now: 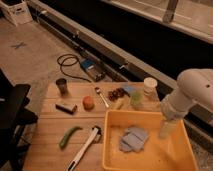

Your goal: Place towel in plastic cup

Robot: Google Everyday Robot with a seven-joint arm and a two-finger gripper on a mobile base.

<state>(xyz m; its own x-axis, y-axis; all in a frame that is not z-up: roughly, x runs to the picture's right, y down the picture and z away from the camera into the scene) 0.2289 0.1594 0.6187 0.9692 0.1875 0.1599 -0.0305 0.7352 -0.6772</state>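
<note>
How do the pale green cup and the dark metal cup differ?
The pale green translucent plastic cup is see-through; the dark metal cup is opaque, nearly black. The green cup stands at the right beside the white-lidded cream jar; the metal cup stands near the far left corner. Both are small and upright on the wooden table. The gripper hangs over the yellow bin, touching neither.

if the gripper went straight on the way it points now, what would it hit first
The gripper points down, so likely the bare floor of the yellow bin, beside the towel; depth unclear.
</note>
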